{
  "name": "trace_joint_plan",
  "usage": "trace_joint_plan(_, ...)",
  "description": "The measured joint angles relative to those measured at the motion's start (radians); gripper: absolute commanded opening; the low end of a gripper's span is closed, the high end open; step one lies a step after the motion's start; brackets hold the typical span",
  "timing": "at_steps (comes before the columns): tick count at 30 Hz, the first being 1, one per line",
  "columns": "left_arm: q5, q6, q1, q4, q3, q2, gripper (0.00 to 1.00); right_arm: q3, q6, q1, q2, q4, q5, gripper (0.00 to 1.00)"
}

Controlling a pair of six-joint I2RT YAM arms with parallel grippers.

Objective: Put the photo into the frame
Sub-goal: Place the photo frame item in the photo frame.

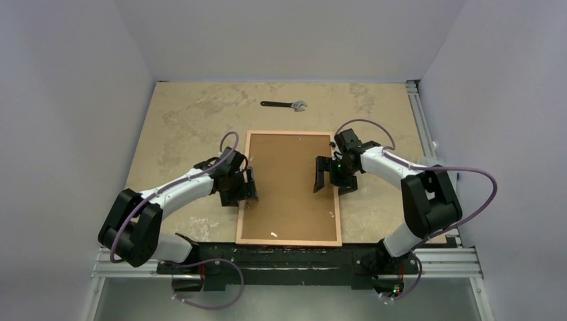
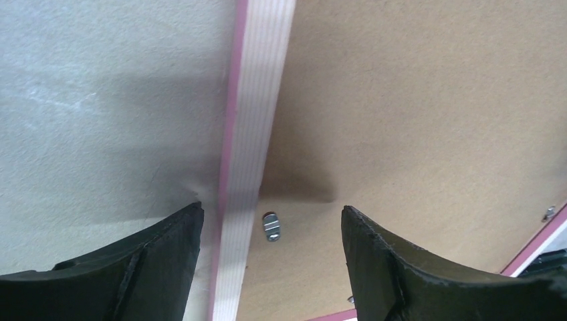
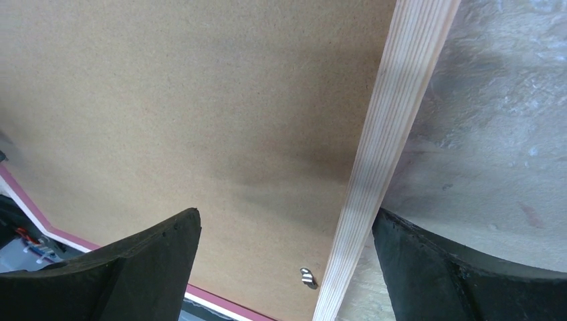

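Table (image 1: 180, 120): pale, mottled top carrying all items. Frame (image 3: 394, 134): lies flat and face down at the centre of the table, its long sides running 12 to 6 o'clock, wood-coloured back rail upward and a pink edge showing outside it. Brown board (image 1: 289, 194): seated inside the rails and covering the whole opening. Photo: not visible in any view; whether it lies beneath the board cannot be told. Left gripper (image 1: 243, 187): at the frame's 9 o'clock rail, jaws apart, one finger over the table and one over the board, holding nothing. Right gripper (image 1: 329, 177): at the 3 o'clock rail, jaws likewise apart and straddling the rail, holding nothing. Wrench (image 1: 284, 104): on the table at 12 o'clock from the frame, well apart. Metal tab (image 2: 271, 227): on the board just beside the left rail; a second tab (image 3: 307, 277) sits beside the right rail. Assessment: the work in hand concerns gripping the frame by its two side rails. The next move calls for the jaws to close on the side rails they straddle.
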Motion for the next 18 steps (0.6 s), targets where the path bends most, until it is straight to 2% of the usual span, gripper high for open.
trace_joint_plan(9, -0.057, 0.004, -0.002, -0.055, 0.0, -0.014, 0.71, -0.068, 0.004, 0.0, -0.103, 0.034, -0.003, 0.98)
trace_joint_plan(18, -0.059, 0.011, -0.002, -0.06, 0.0, -0.013, 0.66, -0.135, 0.027, 0.0, -0.116, 0.076, -0.043, 0.97)
